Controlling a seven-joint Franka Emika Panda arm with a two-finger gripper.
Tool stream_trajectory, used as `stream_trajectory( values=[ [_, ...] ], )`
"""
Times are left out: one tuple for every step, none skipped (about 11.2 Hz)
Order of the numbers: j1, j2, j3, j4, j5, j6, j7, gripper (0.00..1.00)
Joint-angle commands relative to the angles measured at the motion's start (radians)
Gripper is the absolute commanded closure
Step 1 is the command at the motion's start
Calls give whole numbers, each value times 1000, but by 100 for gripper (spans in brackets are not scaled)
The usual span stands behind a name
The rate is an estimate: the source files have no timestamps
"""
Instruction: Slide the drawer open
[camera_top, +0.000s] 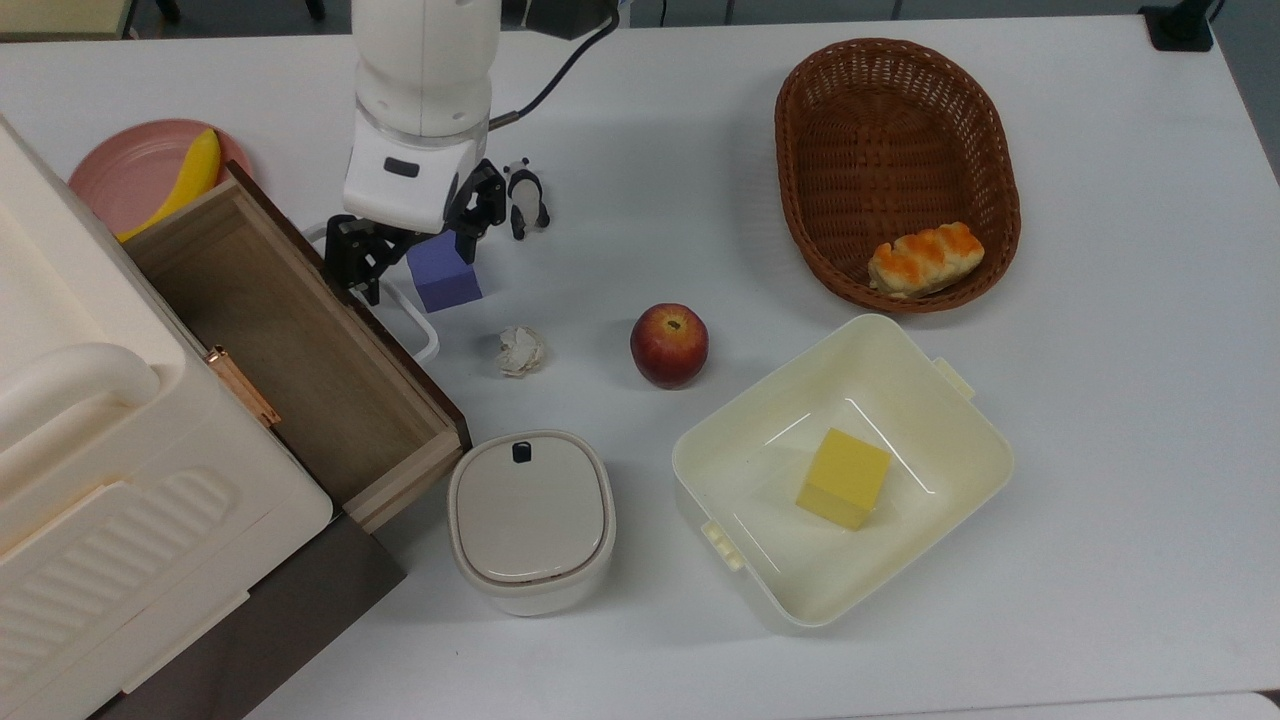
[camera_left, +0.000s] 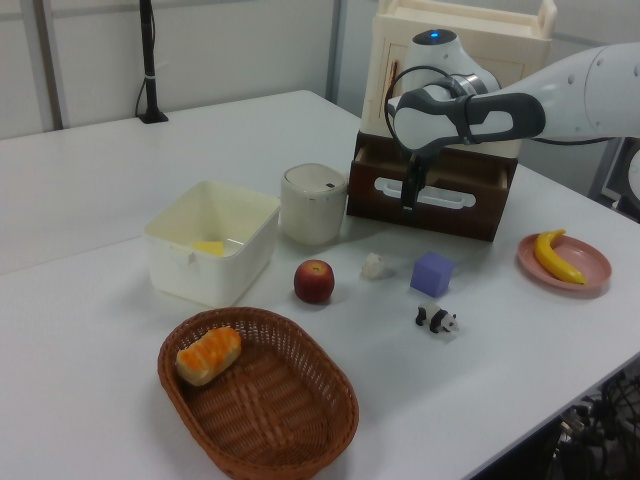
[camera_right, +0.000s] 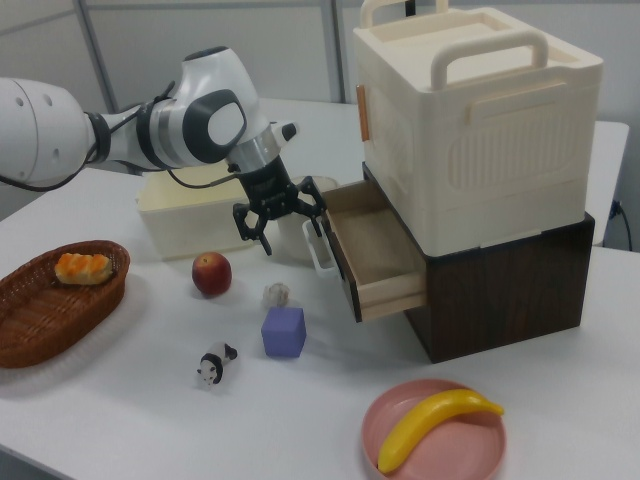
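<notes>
Three views split the scene: the top view looks straight into the drawer (camera_top: 300, 340), pulled well out of the cabinet at the table's (camera_top: 1100, 400) nine o'clock side with its wooden floor bare, while the right view shows the dark cabinet base (camera_right: 510, 290) beneath it and the left view shows its dark front with the white handle (camera_left: 425, 193). Above that handle the end effector (camera_top: 412, 238) hangs with its fingers spread wide, gripping nothing; a purple cube (camera_top: 444, 272) sits under it. At the table's one o'clock the wicker basket (camera_top: 800, 130) holds a bread roll (camera_top: 925, 259). Toward five o'clock the cream tub (camera_top: 960, 440) holds a yellow block (camera_top: 843, 478). A banana (camera_right: 437, 423) lies on the pink plate (camera_right: 400, 465).
</notes>
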Motion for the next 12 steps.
stream_trajectory(
  values=[
    [48, -44, 3, 36, 19, -107, 23, 0],
    [53, -52, 26, 43, 25, -134, 37, 0],
    [53, -67, 53, 43, 26, -146, 70, 0],
    [54, -77, 81, 43, 26, -151, 114, 0],
    [65, -95, 92, 43, 26, -177, 145, 0],
    [82, -115, 92, 43, 37, -200, 179, 0],
    [82, -126, 92, 43, 69, -213, 242, 0],
    [82, -138, 91, 44, 92, -227, 333, 0],
    [82, -149, 89, 44, 97, -237, 442, 0],
    [80, -159, 83, 44, 104, -238, 545, 0],
    [74, -172, 78, 50, 129, -238, 620, 0],
    [71, -185, 60, 52, 167, -249, 641, 0]
  ],
)
